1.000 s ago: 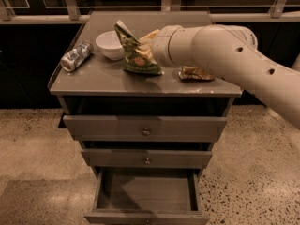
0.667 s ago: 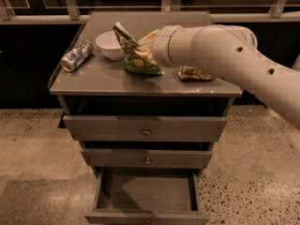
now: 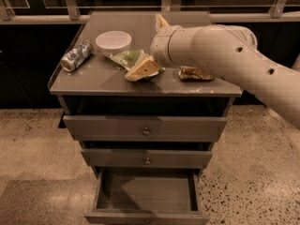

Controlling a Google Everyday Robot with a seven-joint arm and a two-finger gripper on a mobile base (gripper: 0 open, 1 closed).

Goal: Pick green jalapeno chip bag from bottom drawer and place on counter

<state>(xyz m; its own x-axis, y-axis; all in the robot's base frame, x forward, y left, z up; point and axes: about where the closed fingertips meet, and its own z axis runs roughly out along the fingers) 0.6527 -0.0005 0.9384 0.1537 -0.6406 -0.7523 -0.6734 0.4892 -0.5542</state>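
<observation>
The green jalapeno chip bag [image 3: 127, 59] lies crumpled on the counter [image 3: 93, 81], just left of the middle. My gripper [image 3: 152, 46] is over the bag's right end, at the end of the thick white arm coming in from the right. It is open: one tan finger [image 3: 143, 69] rests at the bag's right edge and the other [image 3: 161, 21] points up behind the wrist. The bottom drawer [image 3: 146, 216] is pulled out and shows nothing inside.
A white bowl [image 3: 113, 42] stands behind the bag. A silver can [image 3: 76, 56] lies at the counter's left edge. A brown-gold crushed can [image 3: 194, 73] lies right of the bag, under the arm. The two upper drawers stand slightly ajar. Speckled floor surrounds the cabinet.
The bag was held up between the fingers above the counter; now it lies flat on the counter with the fingers spread wide. The view has not shifted.
</observation>
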